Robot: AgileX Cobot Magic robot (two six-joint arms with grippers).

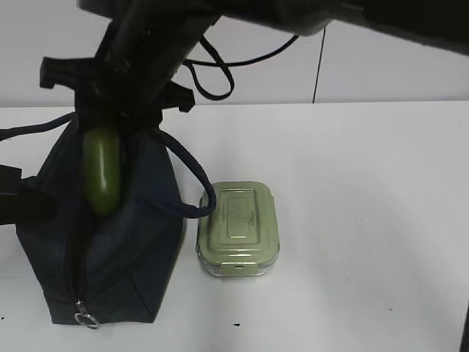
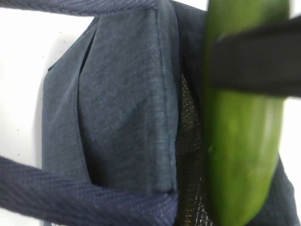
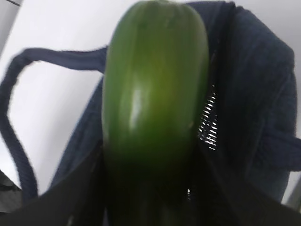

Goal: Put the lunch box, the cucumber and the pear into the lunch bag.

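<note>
White worktop (image 1: 352, 220) runs back to a pale wall; on its left side stands the lunch bag (image 1: 139, 249), dark navy, its top pulled open, a zipper running down its near edge to a metal ring pull (image 1: 86, 320) at the bottom corner; one padded loop handle (image 1: 192, 170) droops over the right side toward the lunch box (image 1: 239, 229), which lies flat on the worktop just beside the bag, sage-green lid up, clip facing the near edge. Above the bag's mouth the cucumber (image 1: 102, 170) hangs upright, its lower end dipping into the opening; the right hand (image 1: 121, 110) reaches across from the upper right and is clamped on the cucumber's upper part, a black finger (image 2: 254, 59) crossing the green skin in the left wrist view. In the right wrist view the cucumber (image 3: 155, 108) fills the frame, with black mesh lining (image 3: 209, 125) showing inside the bag behind it. The left hand (image 1: 15, 198) is a dark shape at the bag's left edge; whether its jaws are apart or together I cannot tell.
</note>
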